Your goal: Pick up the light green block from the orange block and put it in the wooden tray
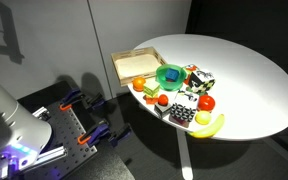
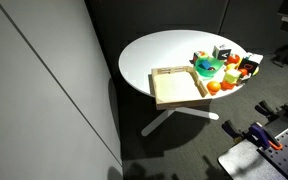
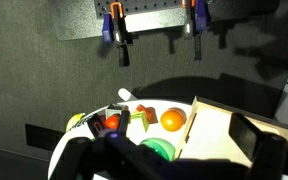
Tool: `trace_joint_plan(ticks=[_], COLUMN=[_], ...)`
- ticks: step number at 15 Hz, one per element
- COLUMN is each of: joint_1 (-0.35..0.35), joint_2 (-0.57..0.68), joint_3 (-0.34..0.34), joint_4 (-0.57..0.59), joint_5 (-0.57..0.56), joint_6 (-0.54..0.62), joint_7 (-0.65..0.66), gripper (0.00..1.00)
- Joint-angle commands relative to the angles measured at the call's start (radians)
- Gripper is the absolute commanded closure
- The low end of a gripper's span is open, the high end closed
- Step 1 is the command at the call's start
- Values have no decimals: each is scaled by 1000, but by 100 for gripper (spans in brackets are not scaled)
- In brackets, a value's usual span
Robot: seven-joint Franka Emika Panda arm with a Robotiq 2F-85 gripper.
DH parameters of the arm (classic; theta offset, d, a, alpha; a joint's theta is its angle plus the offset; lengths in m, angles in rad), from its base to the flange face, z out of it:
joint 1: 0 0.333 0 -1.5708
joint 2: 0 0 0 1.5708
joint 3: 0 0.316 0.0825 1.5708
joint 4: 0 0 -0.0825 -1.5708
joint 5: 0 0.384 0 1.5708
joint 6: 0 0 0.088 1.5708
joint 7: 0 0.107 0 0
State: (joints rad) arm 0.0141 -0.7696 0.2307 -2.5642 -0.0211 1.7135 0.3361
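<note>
Currently | gripper [image 3: 167,150]: fingers wide apart, nothing held | small light green block [image 3: 142,110]: atop small orange block [image 3: 146,124], betw. round orange ball [image 3: 172,120] & red ball [image 3: 111,123] | rect. light-wood tray [image 1: 134,65]: nearby

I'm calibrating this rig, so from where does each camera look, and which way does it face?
Exterior view: high beside the robot's white arm, looking down across the round table.
Exterior view: high, on the side of the wooden tray, looking down at it; the clamped bench shows at lower right, no arm clearly.
Wrist view: above the table edge, looking down toward the clamps; gripper fingers frame the bottom.
Shared: all show tray and green bowl.
</note>
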Motion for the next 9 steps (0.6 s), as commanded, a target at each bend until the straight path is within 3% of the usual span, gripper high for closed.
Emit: trace_joint_plan(ticks=[1, 9], joint_1=[-5, 10], joint_2=[108, 313], joint_3=[-15, -56], joint_4=[92, 285], joint_5=[26, 60], joint_6=[23, 47], joint_7=[29, -14], gripper=[0, 0])
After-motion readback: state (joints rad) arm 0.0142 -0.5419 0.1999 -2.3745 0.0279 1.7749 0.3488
